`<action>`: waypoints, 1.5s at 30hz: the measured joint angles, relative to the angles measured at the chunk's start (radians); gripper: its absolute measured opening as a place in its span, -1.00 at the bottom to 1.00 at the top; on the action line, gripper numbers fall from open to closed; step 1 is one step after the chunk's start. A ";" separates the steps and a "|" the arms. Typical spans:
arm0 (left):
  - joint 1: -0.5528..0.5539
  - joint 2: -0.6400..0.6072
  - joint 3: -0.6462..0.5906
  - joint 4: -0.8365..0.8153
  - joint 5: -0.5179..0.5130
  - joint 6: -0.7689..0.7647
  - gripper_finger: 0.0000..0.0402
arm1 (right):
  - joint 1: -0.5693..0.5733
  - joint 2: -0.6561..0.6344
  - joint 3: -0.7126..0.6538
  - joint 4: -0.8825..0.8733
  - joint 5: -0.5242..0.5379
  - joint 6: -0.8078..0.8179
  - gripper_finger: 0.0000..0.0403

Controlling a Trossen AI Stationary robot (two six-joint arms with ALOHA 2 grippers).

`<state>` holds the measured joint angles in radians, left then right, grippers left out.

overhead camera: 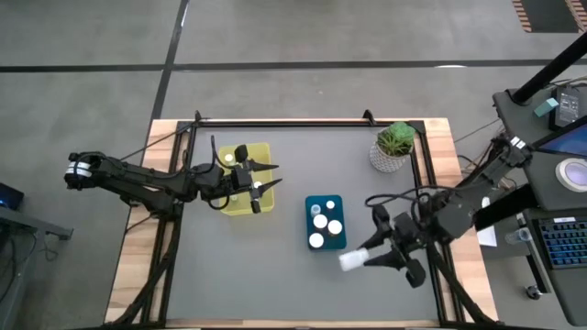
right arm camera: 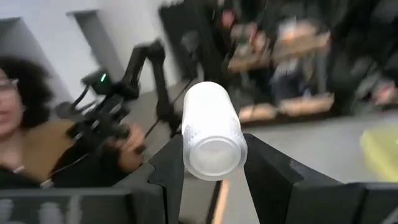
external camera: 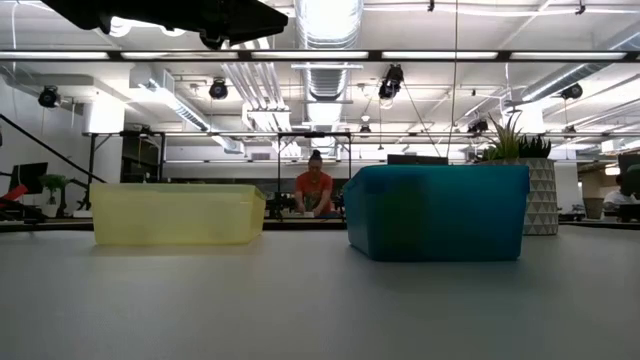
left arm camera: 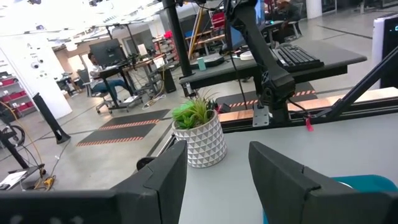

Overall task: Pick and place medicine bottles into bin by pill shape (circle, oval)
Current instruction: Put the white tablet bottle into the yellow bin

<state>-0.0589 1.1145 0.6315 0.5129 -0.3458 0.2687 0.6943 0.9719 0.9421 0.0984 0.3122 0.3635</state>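
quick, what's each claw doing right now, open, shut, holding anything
Left claw: open, empty, above the yellow bin.
Right claw: shut on a white medicine bottle, beside the teal bin.

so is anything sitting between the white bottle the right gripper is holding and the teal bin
Nothing visible does. The right gripper holds the white cylindrical medicine bottle just beside the teal plastic bin, near its front right corner, with only bare grey table between them. The bin already holds five white-capped bottles, leaving room.
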 joint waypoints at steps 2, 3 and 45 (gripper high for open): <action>0.000 0.000 0.000 0.000 0.000 0.000 -0.22 | -0.027 -0.001 0.000 0.071 0.022 -0.083 -0.34; 0.000 0.000 0.000 0.000 0.000 0.000 -0.22 | -0.040 0.000 0.000 0.118 0.043 -0.125 -0.34; 0.000 0.000 -0.001 -0.031 0.000 0.000 -0.22 | -0.143 0.063 0.125 0.168 0.666 0.015 -0.32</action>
<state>-0.0593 1.1145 0.6304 0.4823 -0.3458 0.2691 0.5510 1.0347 1.0669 0.2665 0.9777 0.3782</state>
